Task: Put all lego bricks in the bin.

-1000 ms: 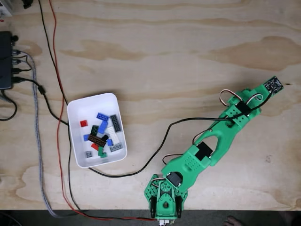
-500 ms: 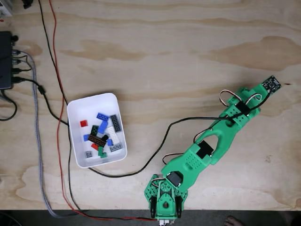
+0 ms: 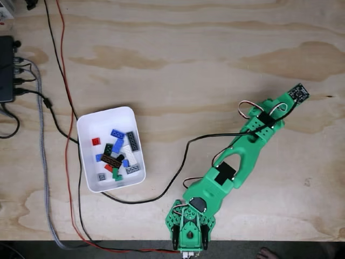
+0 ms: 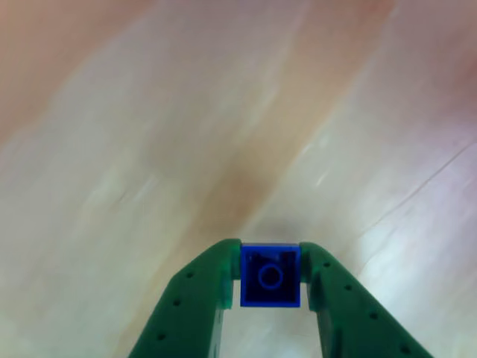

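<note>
Lego bricks (image 3: pixel 116 152) lie in the white bin (image 3: pixel 86 127) on the left; far right, the jaws (image 4: pixel 270 272) pinch a blue brick (image 4: pixel 270 276) above the bench (image 3: pixel 188 65).

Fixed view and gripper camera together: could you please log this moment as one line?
gripper: shut on blue brick | arm: far right of bin | bin: many bricks inside

A dark blue brick (image 4: pixel 270 275) sits between green fingers (image 4: pixel 200 291). The white bin (image 3: pixel 86 129) holds blue, red, green, grey, white and black bricks (image 3: pixel 117 155) (pale wood-grain table (image 3: pixel 188 59)).
</note>
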